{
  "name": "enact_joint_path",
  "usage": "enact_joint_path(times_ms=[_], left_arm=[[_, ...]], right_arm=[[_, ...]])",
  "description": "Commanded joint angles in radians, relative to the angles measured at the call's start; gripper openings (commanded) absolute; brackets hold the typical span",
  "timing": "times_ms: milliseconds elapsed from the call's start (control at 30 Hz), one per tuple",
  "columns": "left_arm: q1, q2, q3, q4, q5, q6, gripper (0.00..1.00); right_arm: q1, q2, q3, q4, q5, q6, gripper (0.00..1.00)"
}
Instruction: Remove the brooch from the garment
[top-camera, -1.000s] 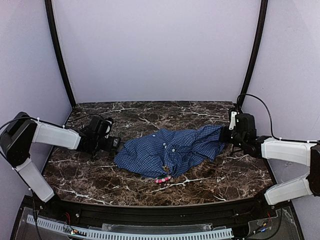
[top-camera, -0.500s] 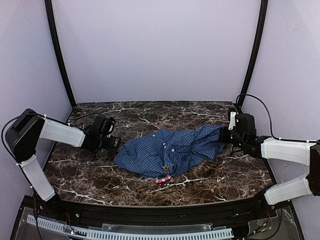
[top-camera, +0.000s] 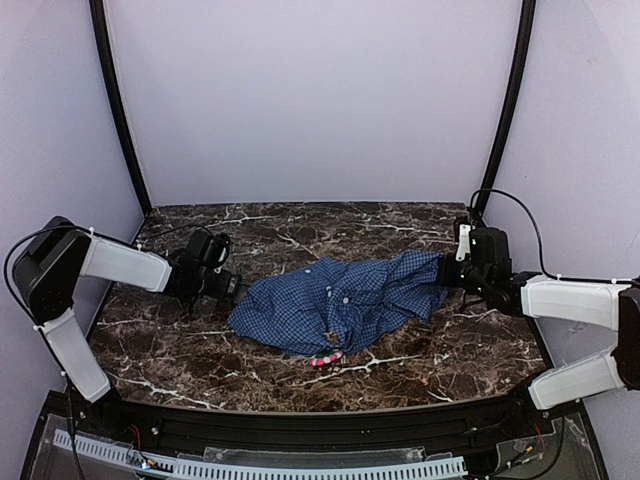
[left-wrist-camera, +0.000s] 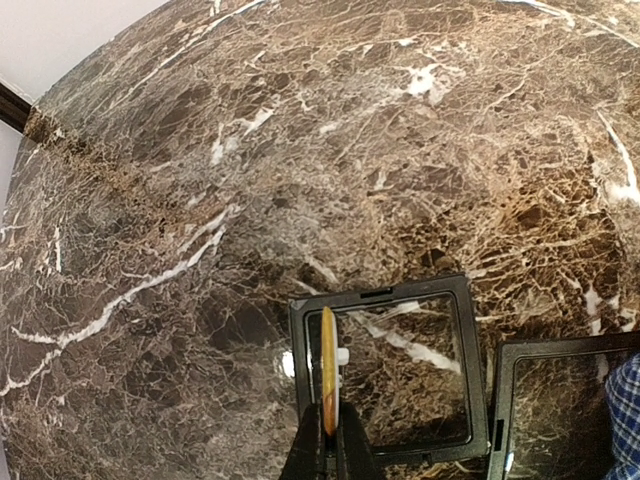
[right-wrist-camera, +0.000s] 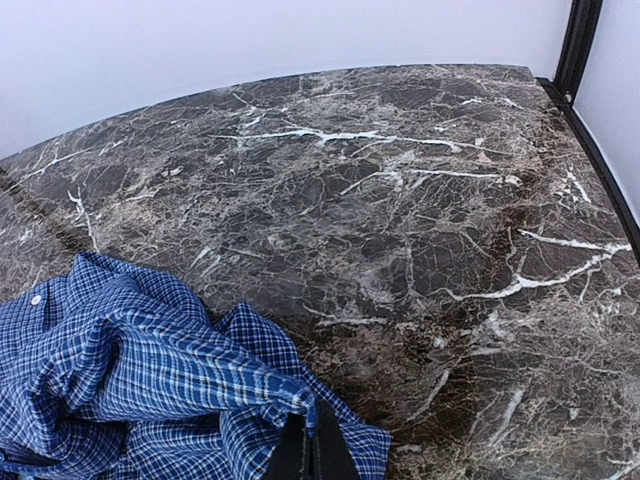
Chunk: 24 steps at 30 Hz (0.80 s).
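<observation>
The left gripper has its fingers pressed together on a thin yellow-orange brooch, seen edge-on and standing upright. It hangs over the left slot of a black tray on the left side of the marble table. The blue check shirt lies crumpled across the middle of the table, its left edge just beside the tray. At the shirt's right end the right gripper is low over the table, its fingers pinching a fold of the cloth. A small pink beaded item lies at the shirt's near hem.
</observation>
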Motion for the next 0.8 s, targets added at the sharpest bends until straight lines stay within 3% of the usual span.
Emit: enact_joint_path(times_ms=[0, 767], left_arm=[[0.007, 0.011, 0.025, -0.026, -0.004, -0.003, 0.01], [0.007, 0.039, 0.046, -0.065, 0.014, -0.003, 0.09]], right_arm=[[-0.004, 0.009, -0.006, 0.021, -0.007, -0.005, 0.00], [-0.005, 0.005, -0.008, 0.018, -0.017, -0.009, 0.00]])
